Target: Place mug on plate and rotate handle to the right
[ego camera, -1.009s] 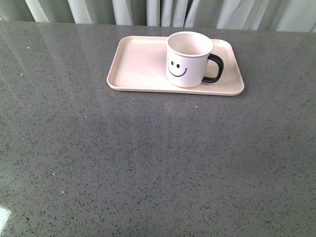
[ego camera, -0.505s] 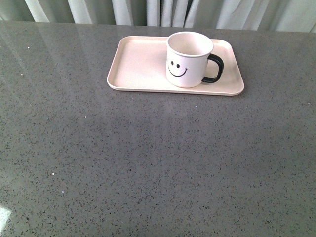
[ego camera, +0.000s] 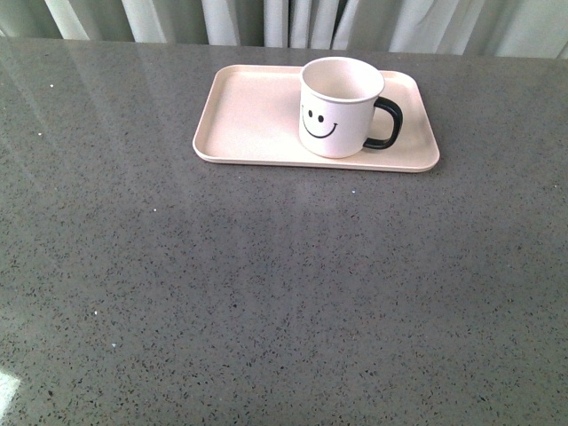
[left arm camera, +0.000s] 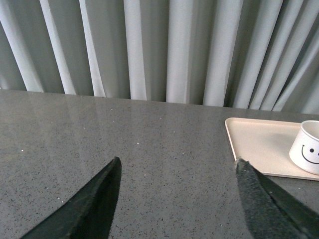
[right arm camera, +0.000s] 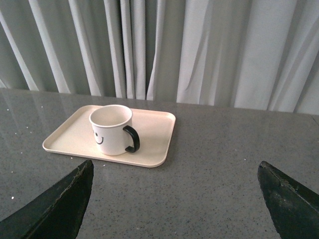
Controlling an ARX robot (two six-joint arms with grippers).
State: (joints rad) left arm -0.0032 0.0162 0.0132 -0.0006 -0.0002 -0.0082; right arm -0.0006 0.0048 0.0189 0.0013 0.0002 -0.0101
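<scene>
Table: grey speckled, glossy, so you could expect things to slide on it. Plate lay flat at the far side, loose, nothing pinning it.

Left end effector was spread wide and empty, well back from the plate. Right end effector was the same: wide open, nothing held, well apart from the plate. Neither showed in the front view.

Mug stood upright on the plate, right of its middle and near the front rim. Handle pointed right in the front view. You could judge the task as good as done.

So the risk was mostly you touching it again:
- Any re-approach could clip the mug and spin the handle off right.
- A low sweep could catch the plate's rim and shove plate and mug together.
- The mug sat close to the front rim, so a nudge toward you could tip it over the rim.
- The right arm was likelier to snag the handle, being on that side.
</scene>
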